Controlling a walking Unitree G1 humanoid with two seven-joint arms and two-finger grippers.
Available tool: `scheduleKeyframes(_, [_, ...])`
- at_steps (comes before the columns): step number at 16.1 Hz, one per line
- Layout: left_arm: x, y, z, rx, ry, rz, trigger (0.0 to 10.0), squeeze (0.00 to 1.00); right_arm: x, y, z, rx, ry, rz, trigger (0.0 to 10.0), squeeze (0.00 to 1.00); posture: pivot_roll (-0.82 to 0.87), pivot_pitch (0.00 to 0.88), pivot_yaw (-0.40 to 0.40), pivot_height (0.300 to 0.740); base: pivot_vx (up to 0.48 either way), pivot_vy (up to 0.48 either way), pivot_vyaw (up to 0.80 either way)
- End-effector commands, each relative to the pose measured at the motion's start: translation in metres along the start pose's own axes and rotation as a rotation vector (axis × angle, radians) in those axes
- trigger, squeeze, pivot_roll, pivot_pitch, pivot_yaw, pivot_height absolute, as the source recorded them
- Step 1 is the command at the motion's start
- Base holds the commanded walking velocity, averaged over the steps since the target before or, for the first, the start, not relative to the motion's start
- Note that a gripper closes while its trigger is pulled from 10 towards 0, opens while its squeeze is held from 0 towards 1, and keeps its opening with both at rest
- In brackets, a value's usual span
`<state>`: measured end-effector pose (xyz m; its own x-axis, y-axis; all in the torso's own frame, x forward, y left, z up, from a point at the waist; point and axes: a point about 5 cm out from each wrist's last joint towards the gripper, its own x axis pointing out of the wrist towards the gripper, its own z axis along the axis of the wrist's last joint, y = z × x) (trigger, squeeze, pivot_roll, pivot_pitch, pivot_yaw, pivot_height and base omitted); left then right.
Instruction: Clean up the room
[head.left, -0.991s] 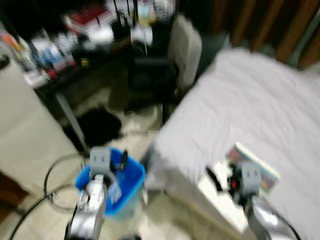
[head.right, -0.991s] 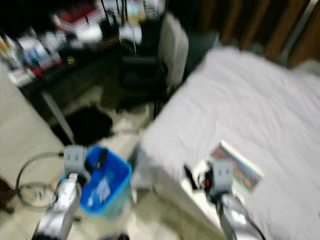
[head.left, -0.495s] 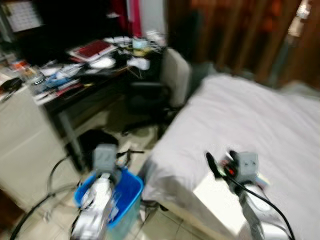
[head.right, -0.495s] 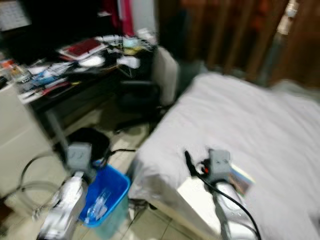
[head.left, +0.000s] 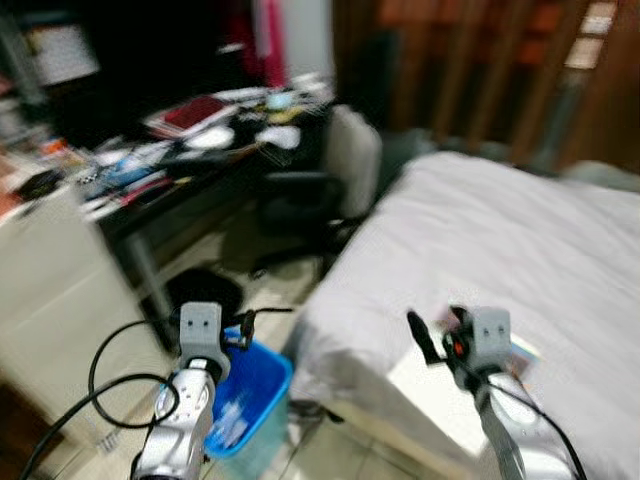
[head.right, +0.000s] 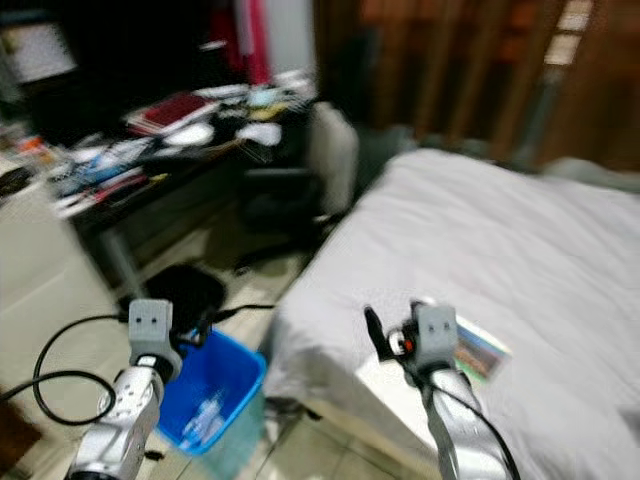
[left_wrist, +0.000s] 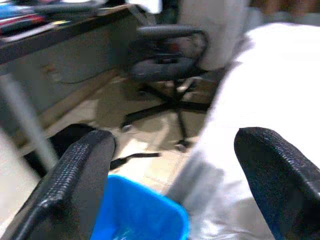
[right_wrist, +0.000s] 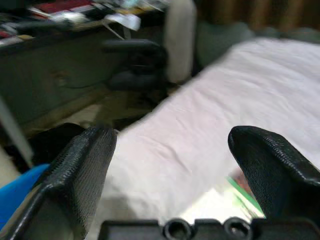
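i am looking for things to tidy, and both my grippers, left (left_wrist: 170, 165) and right (right_wrist: 172, 165), are wide apart and holding nothing. a book (head.right: 478, 347) is lying on the bed (head.right: 500, 230), just past my right gripper. i should reach slowly. the blue bin (head.right: 215, 385) is sitting on the floor by my left arm, with a chair (head.left: 320, 185) and messy desk (head.left: 170, 150) beyond.

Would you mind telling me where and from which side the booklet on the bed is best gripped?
Probably by its near edge. The booklet lies flat on the bed near the corner, just ahead of the right gripper, whose jaws are open. Coming in low from the robot's side, one finger could slip under that edge as the soft sheet gives. The blur hides its thickness.
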<state>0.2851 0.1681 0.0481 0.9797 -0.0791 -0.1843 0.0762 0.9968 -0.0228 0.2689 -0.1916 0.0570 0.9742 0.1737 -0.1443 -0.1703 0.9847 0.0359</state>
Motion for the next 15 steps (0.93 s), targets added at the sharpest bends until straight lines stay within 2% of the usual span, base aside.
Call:
scheduleKeyframes(1, [-0.005, -0.004, 0.000, -0.019, -0.018, -0.037, 10.0, 0.00, -0.004, -0.002, 0.000, 0.000, -0.006, -0.013, 10.0, 0.00, -0.07, 0.000, 0.027, 0.740, 0.000, 0.000, -0.80])
scheduleKeyframes(3, [-0.013, -0.021, 0.011, -0.026, -0.120, -0.094, 10.0, 0.00, -0.010, -0.006, -0.007, 0.000, 0.002, -0.037, 10.0, 0.00, -0.07, 0.000, 0.028, 0.740, 0.000, 0.000, -0.40])
scheduleKeyframes(4, [-0.013, -0.030, 0.018, 0.002, -0.170, -0.119, 10.0, 0.00, -0.010, -0.006, -0.007, 0.000, 0.002, -0.037, 10.0, 0.00, -0.07, 0.000, 0.028, 0.740, 0.000, 0.000, 0.00])
scheduleKeyframes(5, [-0.012, -0.036, 0.022, -0.034, -0.185, -0.142, 10.0, 0.00, -0.009, -0.007, -0.007, -0.001, 0.000, -0.037, 10.0, 0.00, -0.06, 0.000, 0.025, 0.740, 0.000, 0.000, 0.00])
scheduleKeyframes(6, [-0.012, -0.042, 0.024, -0.111, -0.181, -0.190, 10.0, 0.00, -0.008, -0.006, -0.006, -0.005, -0.003, -0.032, 10.0, 0.00, -0.06, 0.000, 0.025, 0.740, 0.000, 0.000, 0.00])
scheduleKeyframes(7, [-0.012, -0.045, 0.025, -0.135, -0.180, -0.219, 10.0, 0.00, -0.007, -0.006, -0.006, -0.006, -0.005, -0.028, 10.0, 0.00, -0.06, 0.000, 0.025, 0.740, 0.000, 0.000, 0.00])
scheduleKeyframes(8, [-0.008, -0.045, 0.021, -0.158, -0.125, -0.222, 10.0, 0.00, -0.005, -0.007, -0.005, -0.009, -0.005, -0.033, 10.0, 0.00, -0.06, 0.000, 0.024, 0.740, 0.000, 0.000, -0.80])
scheduleKeyframes(12, [0.002, -0.022, 0.017, -0.132, -0.077, -0.120, 10.0, 0.00, 0.002, -0.009, 0.000, 0.026, -0.021, -0.054, 10.0, 0.00, -0.05, 0.000, 0.031, 0.740, 0.000, 0.000, -0.80])
scheduleKeyframes(14, [-0.002, -0.019, 0.015, -0.067, -0.092, -0.119, 10.0, 0.00, 0.000, -0.009, 0.000, 0.026, -0.025, -0.051, 10.0, 0.00, -0.06, 0.000, 0.033, 0.740, 0.000, 0.000, -0.40])
scheduleKeyframes(15, [-0.005, -0.021, 0.012, 0.011, -0.085, -0.108, 10.0, 0.00, -0.002, -0.009, -0.002, 0.026, -0.020, -0.051, 10.0, 0.00, -0.06, 0.000, 0.033, 0.740, 0.000, 0.000, 0.00])
